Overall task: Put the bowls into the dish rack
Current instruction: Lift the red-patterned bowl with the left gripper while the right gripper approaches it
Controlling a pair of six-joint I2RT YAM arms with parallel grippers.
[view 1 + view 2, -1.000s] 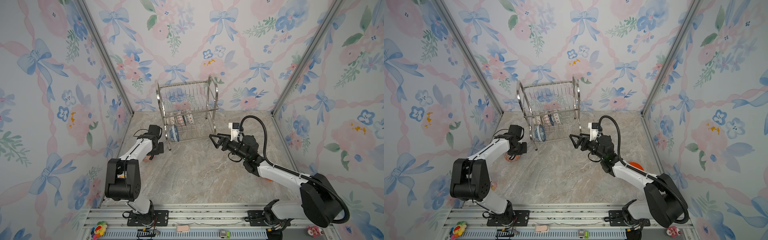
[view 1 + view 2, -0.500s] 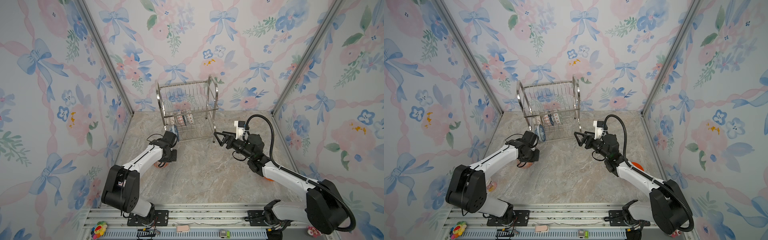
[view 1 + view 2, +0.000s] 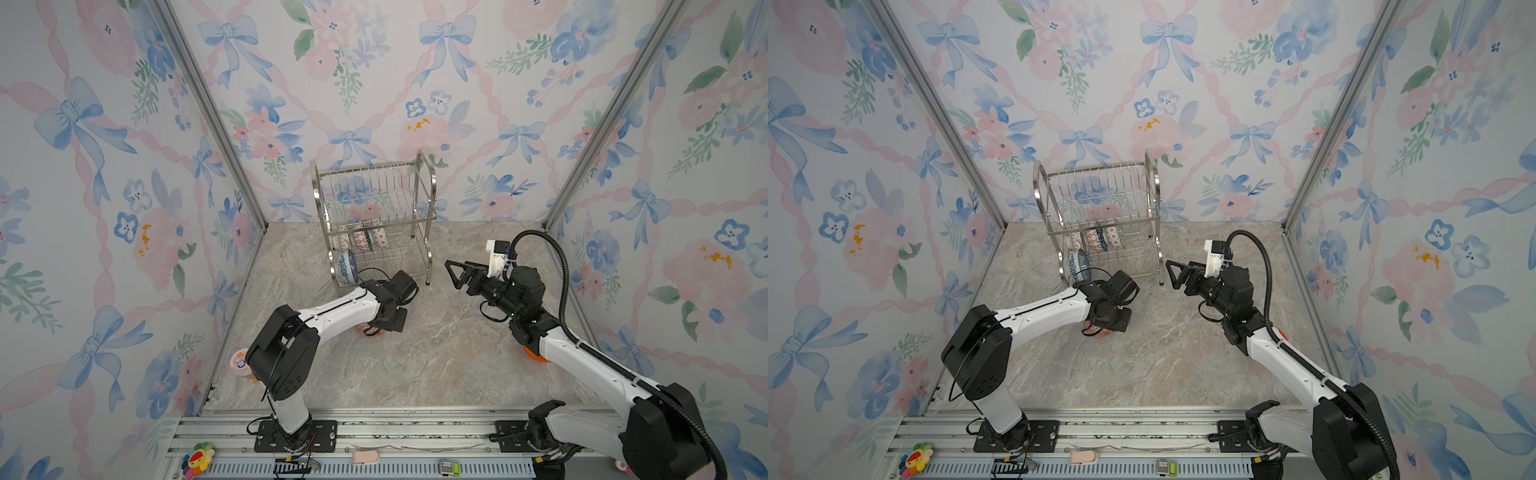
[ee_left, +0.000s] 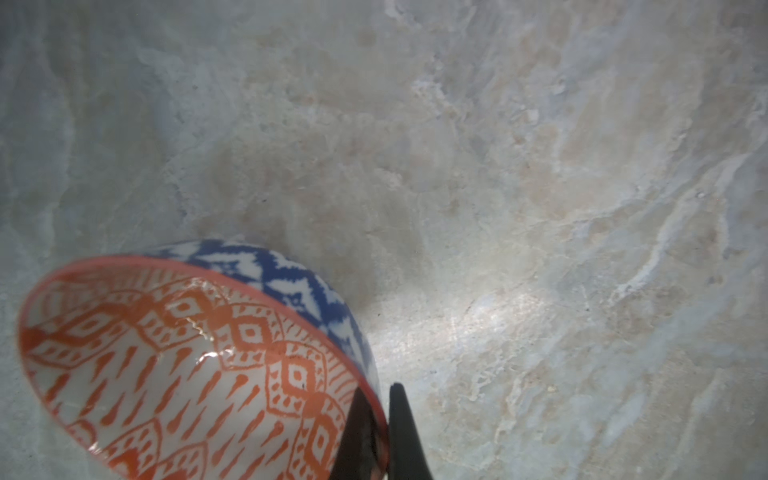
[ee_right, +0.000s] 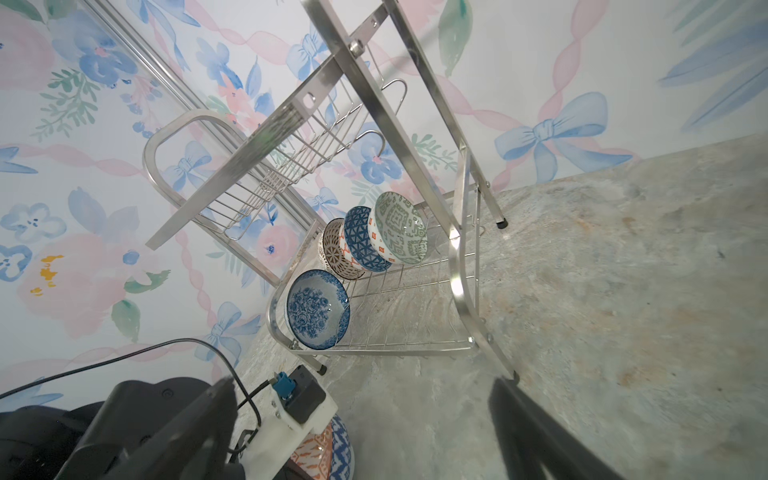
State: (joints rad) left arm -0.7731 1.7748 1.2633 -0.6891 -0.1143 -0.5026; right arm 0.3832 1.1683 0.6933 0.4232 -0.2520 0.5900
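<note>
My left gripper (image 4: 380, 399) is shut on the rim of a bowl (image 4: 166, 353) that is orange-red patterned inside and blue-white outside. One finger is inside the rim and one outside. The bowl (image 3: 370, 330) hangs tilted, low over the marble top, in front of the dish rack (image 3: 382, 220). The rack's lower tier holds a blue-white floral bowl (image 5: 318, 309) and a row of three patterned bowls (image 5: 374, 239). My right gripper (image 5: 361, 386) is open and empty, right of the rack's front leg (image 3: 451, 270). A plain orange bowl (image 3: 534, 354) peeks out under the right arm.
A pink cup (image 3: 239, 365) stands by the left wall beside the left arm's elbow. Small colourful toys (image 3: 197, 457) lie on the front rail. Floral walls close in three sides. The rack's upper tier (image 3: 1100, 195) holds nothing.
My left arm has carried the orange-red bowl from the left side to the middle, in front of the rack. The right gripper has drawn back to the right, still open.
</note>
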